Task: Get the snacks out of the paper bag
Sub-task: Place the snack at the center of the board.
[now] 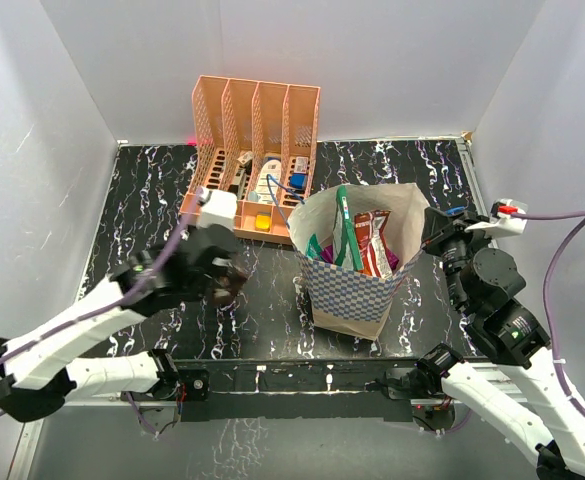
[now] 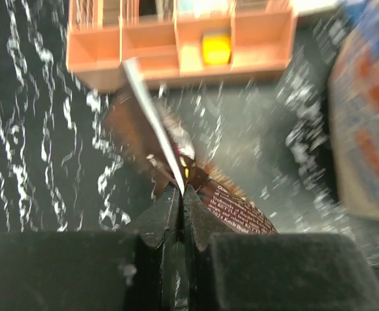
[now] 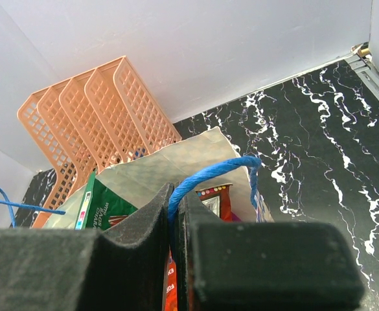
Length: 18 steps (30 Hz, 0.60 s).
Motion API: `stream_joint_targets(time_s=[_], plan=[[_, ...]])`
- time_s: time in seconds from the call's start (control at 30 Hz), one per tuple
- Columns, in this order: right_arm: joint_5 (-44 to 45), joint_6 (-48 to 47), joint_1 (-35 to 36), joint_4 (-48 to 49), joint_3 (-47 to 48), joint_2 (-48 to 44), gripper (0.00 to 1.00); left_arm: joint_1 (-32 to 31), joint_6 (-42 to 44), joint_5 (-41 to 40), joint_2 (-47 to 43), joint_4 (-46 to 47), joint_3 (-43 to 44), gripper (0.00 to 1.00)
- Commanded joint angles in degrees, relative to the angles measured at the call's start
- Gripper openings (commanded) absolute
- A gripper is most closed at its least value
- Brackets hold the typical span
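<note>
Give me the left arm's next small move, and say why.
Probably keep it shut and move it further left: the left gripper is shut on a glossy dark brown packet, already outside the blue-and-white checkered paper bag, over the black marbled table. The right gripper pinches the bag's blue rope handle, steadying it.

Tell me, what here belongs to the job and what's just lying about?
Part of the job: paper bag; green packet and red packet inside it; brown packet in left claw; bag's blue handle in right claw.
Lying about: orange rack; yellow item in it.
</note>
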Motion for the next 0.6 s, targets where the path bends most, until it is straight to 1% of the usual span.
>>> stream_joint_targets(time_s=[0.0,0.03,0.13,0.27,0.4,0.57], plan=[[-0.27,-0.30,0.21,4.69,1.99,0.37,0.07,-0.06,-6.87,-3.15,-0.51,0.43,-9.19,0.00],[-0.21,-0.42,0.28,4.76,2.04,0.35,0.07,-0.07,-10.15,-3.55,0.56,-0.12,-10.63,0.00],[0.04,-1.09,0.28,4.78,2.46,0.43,0.07,-0.06,-15.90,-4.06,4.18,-2.37,-13.22,0.00],[0.36,-1.56,0.26,4.78,2.74,0.34,0.08,0.03,-20.81,-8.15,6.05,-7.95,-12.46,0.00],[0.06,-1.54,0.28,4.80,2.38,0.65,0.08,0.40,-21.43,-15.85,3.81,-14.62,-7.77,0.00],[-0.47,-1.02,0.26,4.78,1.74,0.74,0.08,0.90,-21.07,-27.22,1.91,-25.91,2.21,0.00]])
